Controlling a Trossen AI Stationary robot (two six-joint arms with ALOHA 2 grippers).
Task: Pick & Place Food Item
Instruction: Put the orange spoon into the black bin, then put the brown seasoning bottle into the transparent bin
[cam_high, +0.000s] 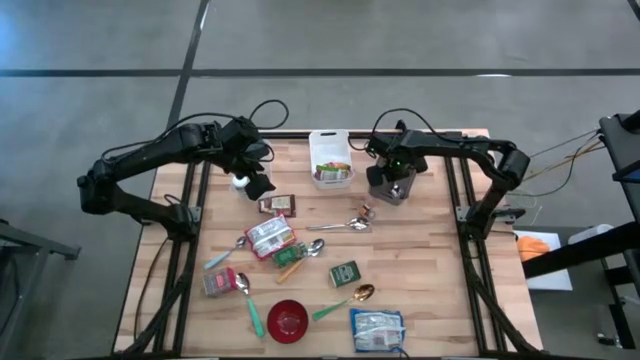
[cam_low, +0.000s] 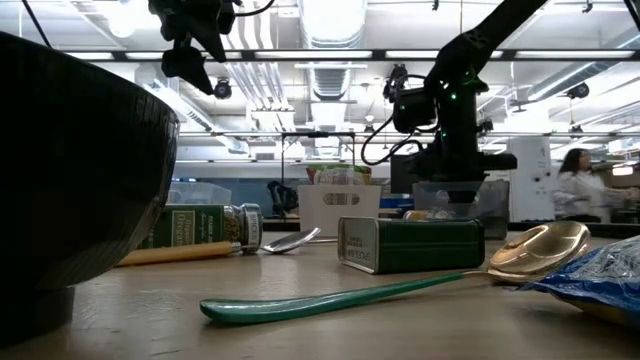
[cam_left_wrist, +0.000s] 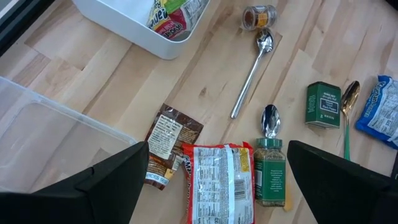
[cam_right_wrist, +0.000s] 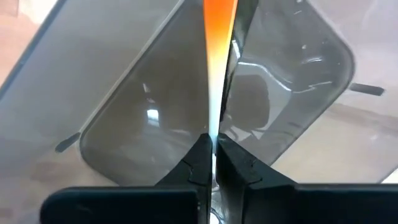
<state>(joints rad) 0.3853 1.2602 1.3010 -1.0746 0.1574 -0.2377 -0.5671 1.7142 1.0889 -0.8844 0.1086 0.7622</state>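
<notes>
Spoon (cam_right_wrist: 216, 68): thin and orange-handled, it sits pinched between the clenched fingers of the right gripper (cam_right_wrist: 214, 158), directly over the clear bin (cam_right_wrist: 298, 93). You lower it inside the rim before you release. The left gripper (cam_left_wrist: 217, 180) hovers wide open above the brown packet (cam_left_wrist: 165, 140).

text: none legible | packet labels (cam_left_wrist: 217, 180) perhaps too blurred

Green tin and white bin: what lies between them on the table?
In the high view, a silver spoon lies between the green tin and white bin.
</notes>
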